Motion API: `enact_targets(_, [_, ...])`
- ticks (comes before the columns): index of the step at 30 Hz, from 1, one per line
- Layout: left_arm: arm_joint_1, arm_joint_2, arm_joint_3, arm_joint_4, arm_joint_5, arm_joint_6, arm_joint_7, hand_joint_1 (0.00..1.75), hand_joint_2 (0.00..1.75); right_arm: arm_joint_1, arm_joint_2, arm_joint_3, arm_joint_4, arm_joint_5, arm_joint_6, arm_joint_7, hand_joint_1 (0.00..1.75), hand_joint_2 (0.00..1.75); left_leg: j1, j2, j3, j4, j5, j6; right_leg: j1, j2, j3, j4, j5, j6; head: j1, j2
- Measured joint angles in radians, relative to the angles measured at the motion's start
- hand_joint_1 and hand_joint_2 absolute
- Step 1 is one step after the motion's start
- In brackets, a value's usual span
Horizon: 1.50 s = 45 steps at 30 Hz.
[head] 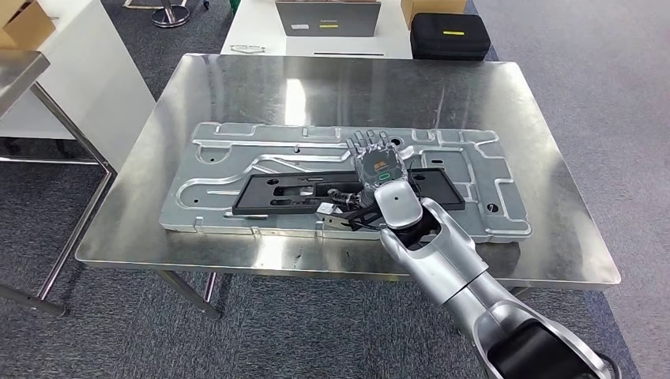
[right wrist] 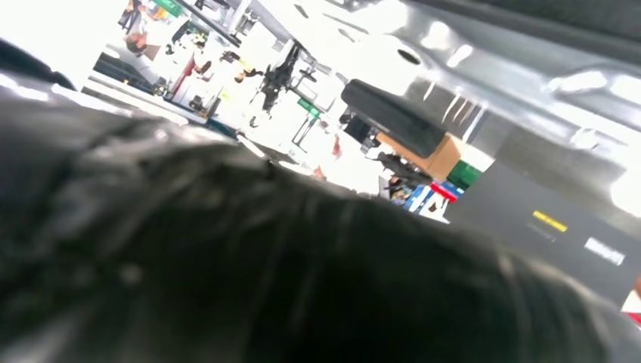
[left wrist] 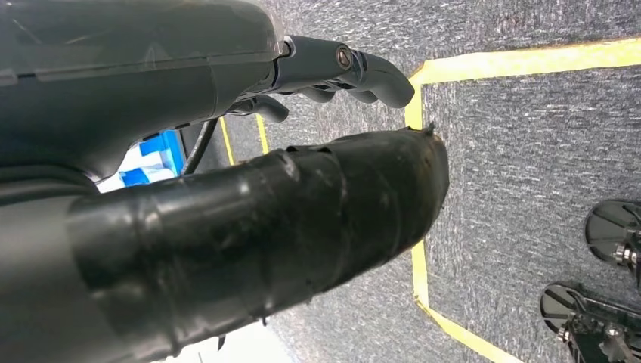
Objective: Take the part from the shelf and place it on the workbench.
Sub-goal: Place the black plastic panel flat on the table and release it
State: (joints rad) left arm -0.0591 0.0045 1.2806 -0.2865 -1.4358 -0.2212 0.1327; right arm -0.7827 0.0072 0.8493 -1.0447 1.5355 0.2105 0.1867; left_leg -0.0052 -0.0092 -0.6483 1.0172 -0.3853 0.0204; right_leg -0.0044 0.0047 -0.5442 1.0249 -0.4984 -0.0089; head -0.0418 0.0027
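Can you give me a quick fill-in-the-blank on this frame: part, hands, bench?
1. The black part lies on top of the grey ____ panel on the workbench.
2. The hand stretched flat over the black part is the robot's ____ hand.
3. The left hand hangs over grey carpet marked with ____ tape.
4. Beyond the workbench, a black ____ with a yellow label sits on the white table.

Missing words: metal; right; yellow; case

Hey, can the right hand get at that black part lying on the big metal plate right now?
Probably yes: the right hand is already over the black part on the plate, nothing between them.
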Motion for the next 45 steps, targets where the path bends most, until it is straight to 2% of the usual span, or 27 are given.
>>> enact_targets(5, [0.000,-0.004,0.000,0.000,-0.001,-0.004,-0.005,0.00,0.00,0.044,0.001,-0.045,-0.074,0.028,-0.025,-0.008,0.00,0.00,0.000,0.000,0.000,0.000,0.000,0.000,0.000,0.000,0.000,0.000,0.000,0.000,0.000,0.000])
enact_targets(12, [0.000,-0.014,0.000,0.000,-0.002,-0.004,0.022,0.00,0.00,0.112,0.029,-0.131,-0.263,-0.011,-0.035,-0.032,0.00,0.00,0.000,0.000,-0.001,0.000,0.000,0.000,0.000,0.000,-0.001,0.000,0.000,0.000,0.000,0.000])
enact_targets(23, [0.002,-0.023,0.000,-0.001,-0.012,0.000,0.026,0.00,0.00,0.157,0.038,-0.162,-0.504,-0.050,-0.036,-0.053,0.00,0.00,0.000,0.000,-0.001,0.000,-0.001,0.000,0.000,0.000,-0.001,0.000,0.000,0.000,0.000,0.000])
enact_targets(30, [0.004,-0.026,0.000,-0.010,-0.022,0.003,0.024,0.00,0.00,0.188,0.033,-0.162,-0.583,-0.064,-0.036,-0.057,0.00,0.00,-0.006,0.000,-0.003,0.005,-0.008,0.010,-0.008,0.001,0.002,-0.005,-0.002,0.009,0.000,0.000])
enact_targets(32, [0.004,-0.028,-0.001,-0.013,-0.023,0.003,0.023,0.00,0.00,0.193,0.030,-0.162,-0.603,-0.064,-0.037,-0.057,0.00,0.00,0.000,0.001,0.004,-0.006,-0.005,0.016,-0.006,0.000,0.003,0.001,-0.009,0.015,0.000,0.000])
enact_targets(34, [0.005,-0.031,-0.001,-0.015,-0.026,0.003,0.023,0.00,0.00,0.198,0.025,-0.163,-0.621,-0.065,-0.037,-0.058,0.00,0.00,0.007,0.004,0.012,-0.018,-0.001,0.023,-0.005,0.000,-0.020,0.061,-0.049,0.020,0.001,0.000])
enact_targets(36, [0.005,-0.034,-0.001,-0.016,-0.027,0.003,0.023,0.00,0.00,0.204,0.019,-0.163,-0.629,-0.065,-0.038,-0.059,0.00,0.00,0.007,0.005,0.013,-0.019,-0.002,0.027,-0.008,-0.001,-0.079,0.182,-0.113,0.023,0.001,0.000])
enact_targets(37, [0.005,-0.035,-0.001,-0.017,-0.028,0.003,0.023,0.00,0.00,0.208,0.016,-0.163,-0.630,-0.065,-0.038,-0.059,0.00,0.00,0.007,0.005,0.013,-0.018,-0.002,0.027,-0.010,-0.001,-0.107,0.235,-0.132,0.025,0.001,0.000])
enact_targets(38, [0.006,-0.036,-0.001,-0.018,-0.029,0.003,0.023,0.00,0.00,0.213,0.013,-0.163,-0.631,-0.064,-0.038,-0.058,0.00,0.00,0.008,0.006,0.013,-0.016,-0.002,0.026,-0.011,-0.001,-0.121,0.259,-0.132,0.026,0.001,0.000])
enact_targets(39, [0.006,-0.037,-0.001,-0.019,-0.032,0.003,0.023,0.00,0.00,0.216,0.011,-0.164,-0.632,-0.063,-0.038,-0.056,0.00,0.00,0.008,0.005,0.012,-0.013,-0.002,0.025,-0.012,-0.002,-0.116,0.244,-0.112,0.026,0.001,0.000])
enact_targets(42, [0.007,-0.039,-0.001,-0.023,-0.045,0.002,0.026,0.00,0.00,0.218,0.006,-0.166,-0.642,-0.055,-0.038,-0.050,0.00,0.00,0.007,0.004,0.009,0.000,-0.005,0.015,-0.014,-0.003,-0.036,0.069,-0.017,0.021,0.001,0.000])
enact_targets(43, [0.007,-0.040,-0.001,-0.026,-0.047,0.002,0.028,0.00,0.00,0.218,0.004,-0.168,-0.644,-0.052,-0.038,-0.048,0.00,0.00,0.006,0.003,0.008,0.003,-0.004,0.009,-0.013,-0.002,-0.020,0.032,-0.001,0.017,0.001,0.000])
enact_targets(45, [0.009,-0.040,-0.002,-0.031,-0.049,0.001,0.031,0.00,0.00,0.220,0.001,-0.172,-0.647,-0.046,-0.037,-0.043,0.00,0.00,0.005,0.002,0.006,0.003,0.001,-0.005,-0.008,0.000,-0.018,0.018,0.010,0.008,0.001,0.000])
